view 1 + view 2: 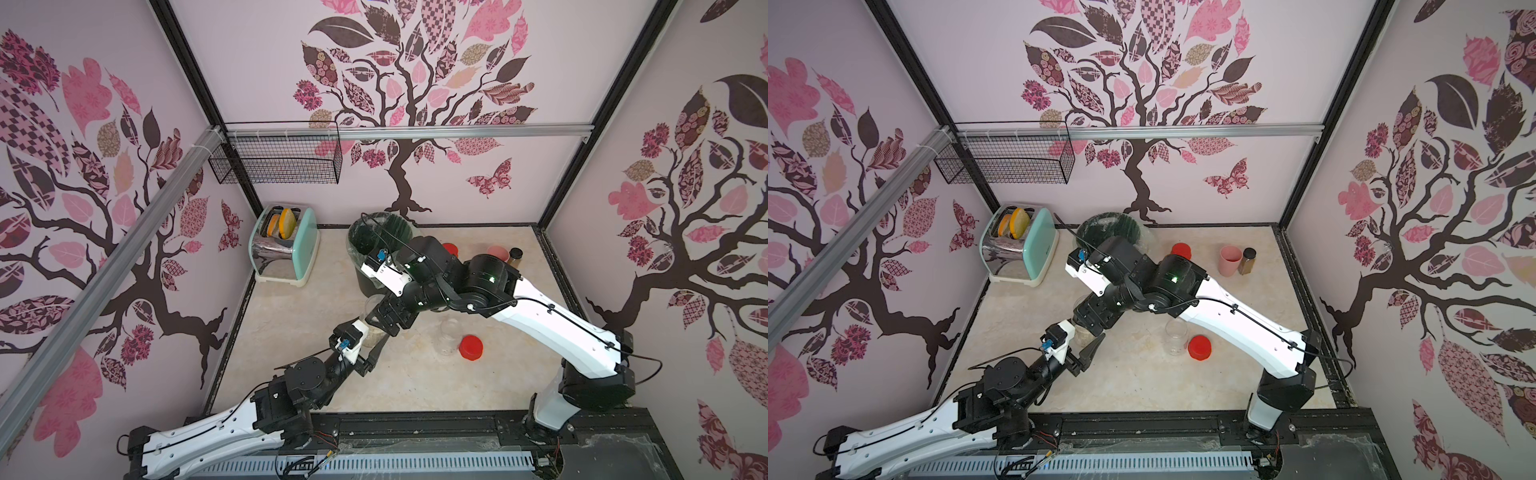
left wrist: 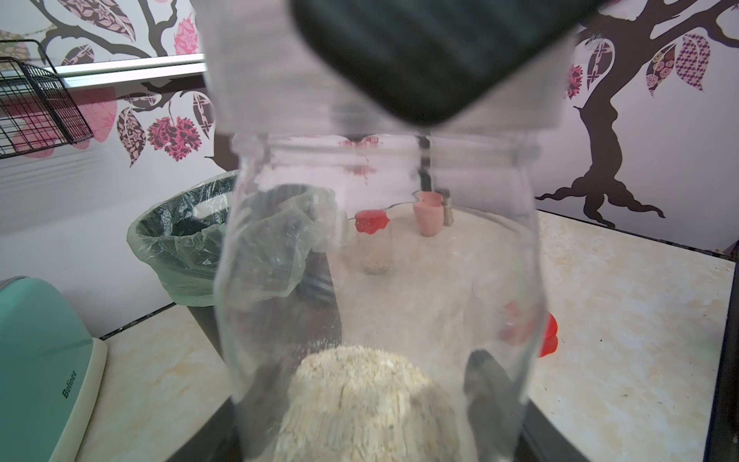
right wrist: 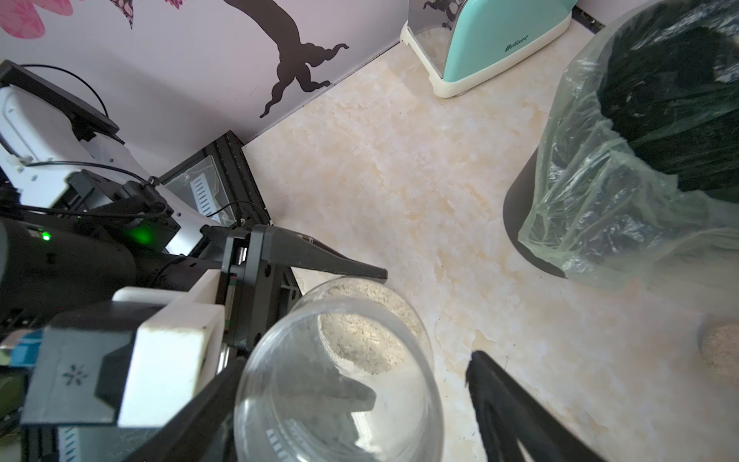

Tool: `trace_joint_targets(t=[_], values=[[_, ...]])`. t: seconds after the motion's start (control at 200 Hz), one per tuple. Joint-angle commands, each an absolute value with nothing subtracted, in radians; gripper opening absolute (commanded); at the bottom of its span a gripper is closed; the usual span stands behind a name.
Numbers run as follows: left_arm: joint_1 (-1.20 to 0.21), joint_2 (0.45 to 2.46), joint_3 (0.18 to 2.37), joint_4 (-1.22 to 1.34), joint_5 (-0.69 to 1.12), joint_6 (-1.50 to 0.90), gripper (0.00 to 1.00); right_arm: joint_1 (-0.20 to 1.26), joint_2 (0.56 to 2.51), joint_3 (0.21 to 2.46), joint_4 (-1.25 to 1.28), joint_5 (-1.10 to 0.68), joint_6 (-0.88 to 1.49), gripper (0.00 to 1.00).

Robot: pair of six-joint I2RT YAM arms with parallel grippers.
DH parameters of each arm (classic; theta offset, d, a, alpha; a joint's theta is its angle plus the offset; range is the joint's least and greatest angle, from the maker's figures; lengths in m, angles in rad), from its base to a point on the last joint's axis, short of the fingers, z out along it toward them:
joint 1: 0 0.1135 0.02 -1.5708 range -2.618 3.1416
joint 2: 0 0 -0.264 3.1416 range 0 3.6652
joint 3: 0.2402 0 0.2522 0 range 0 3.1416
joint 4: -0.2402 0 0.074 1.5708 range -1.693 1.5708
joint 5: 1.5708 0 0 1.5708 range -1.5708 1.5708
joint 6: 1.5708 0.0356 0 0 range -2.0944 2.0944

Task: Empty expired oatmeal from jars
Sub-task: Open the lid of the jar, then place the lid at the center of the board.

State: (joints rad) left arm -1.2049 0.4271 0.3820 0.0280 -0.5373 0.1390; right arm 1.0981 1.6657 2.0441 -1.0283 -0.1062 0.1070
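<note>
A clear jar (image 1: pixel 372 328) (image 1: pixel 1082 330) with a clear lid (image 2: pixel 276 68) is held upright in the air, left of the table's middle, with a low layer of oatmeal (image 2: pixel 360 400) (image 3: pixel 360 340) in its bottom. My left gripper (image 2: pixel 372 400) (image 1: pixel 372 343) is shut on the jar's lower body. My right gripper (image 3: pixel 356 360) (image 1: pixel 1096 316) is over the lid with its jaws on either side of it. One finger lies against the lid and the other stands off it. An open, lidless jar (image 1: pixel 449 336) stands further right, next to a loose red lid (image 1: pixel 471 347). A red-lidded jar (image 1: pixel 1181 251) (image 2: pixel 374 244) stands at the back.
A black bin (image 1: pixel 374 237) (image 3: pixel 640 140) lined with a clear bag stands behind the held jar. A mint toaster (image 1: pixel 282 249) is at the back left. A pink cup (image 1: pixel 1229 259) and a brown bottle (image 1: pixel 1248 262) stand at the back right.
</note>
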Motion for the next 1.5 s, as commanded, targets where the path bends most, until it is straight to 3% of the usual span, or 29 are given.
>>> trace_joint_targets(t=[0.0, 0.365, 0.625, 0.84, 0.955, 1.085, 1.496], values=[[-1.204, 0.414, 0.379, 0.066, -0.532, 0.137, 0.34, 1.097, 1.663, 2.093, -1.043, -0.107, 0.092, 0.82], [-1.204, 0.409, 0.382, 0.051, -0.531, 0.115, 0.34, 1.091, 1.679, 2.15, -1.092, -0.257, -0.161, 0.47], [-1.204, 0.41, 0.395, 0.003, -0.514, 0.07, 0.34, 1.07, 1.594, 2.109, -1.148, -0.43, -0.657, 0.38], [-1.204, 0.399, 0.409, -0.038, -0.507, 0.047, 0.34, 1.044, 1.545, 2.087, -1.168, -0.472, -0.854, 0.37], [-1.204, 0.403, 0.42, -0.042, -0.52, 0.051, 0.34, 1.033, 1.576, 2.136, -1.178, -0.463, -0.824, 0.36], [-1.203, 0.397, 0.435, -0.051, -0.543, 0.065, 0.34, 1.014, 1.52, 2.077, -1.052, -0.376, -0.631, 0.37], [-1.201, 0.319, 0.606, -0.323, -0.779, -0.023, 0.3, 1.007, 1.15, 1.228, -0.489, -0.038, -0.087, 0.46]])
